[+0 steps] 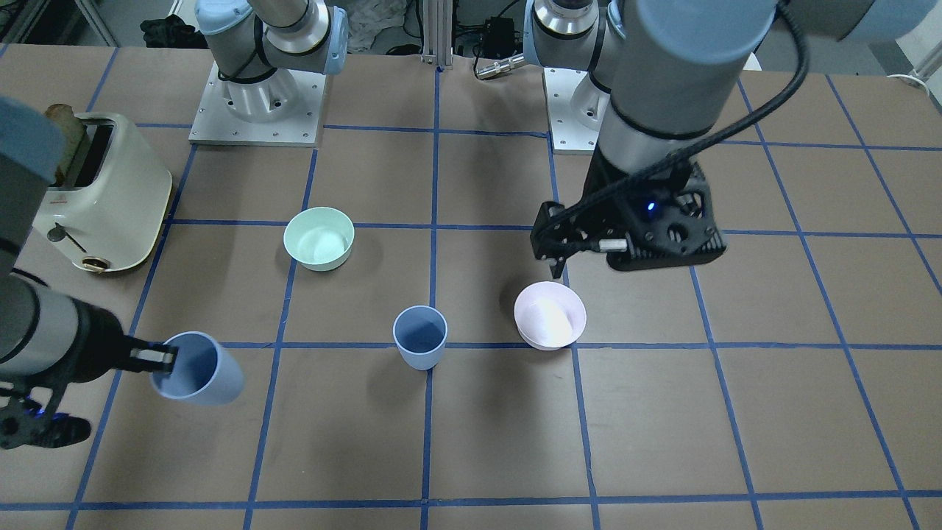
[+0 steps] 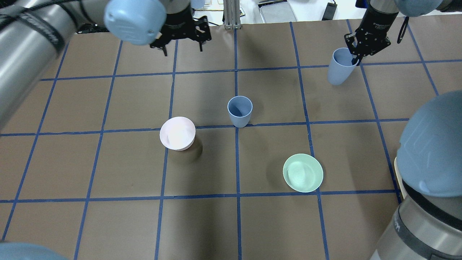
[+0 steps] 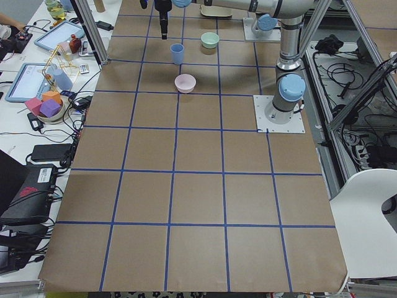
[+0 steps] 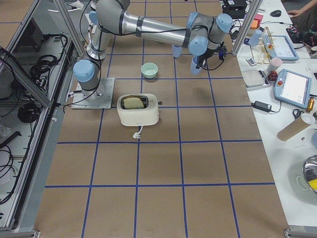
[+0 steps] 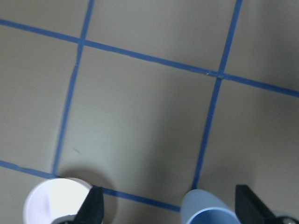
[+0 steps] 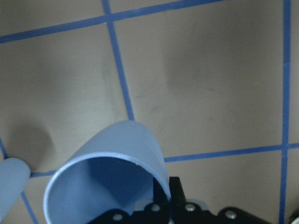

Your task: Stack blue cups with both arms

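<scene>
One blue cup (image 1: 420, 337) stands upright near the table's middle; it also shows in the overhead view (image 2: 239, 110). My right gripper (image 1: 158, 358) is shut on the rim of the second blue cup (image 1: 197, 368), one finger inside it. It holds that cup tilted above the table, as the overhead view (image 2: 339, 66) and the right wrist view (image 6: 112, 177) show. My left gripper (image 2: 182, 47) is open and empty, raised over the table. One fingertip shows by the pale pink bowl and the other by the standing cup at the bottom of the left wrist view.
A pale pink bowl (image 1: 550, 315) sits beside the standing cup and a mint-green bowl (image 1: 319, 237) sits nearer the robot. A cream toaster (image 1: 103, 195) stands on the right arm's side. Brown paper with blue tape lines (image 2: 236, 162) covers the table.
</scene>
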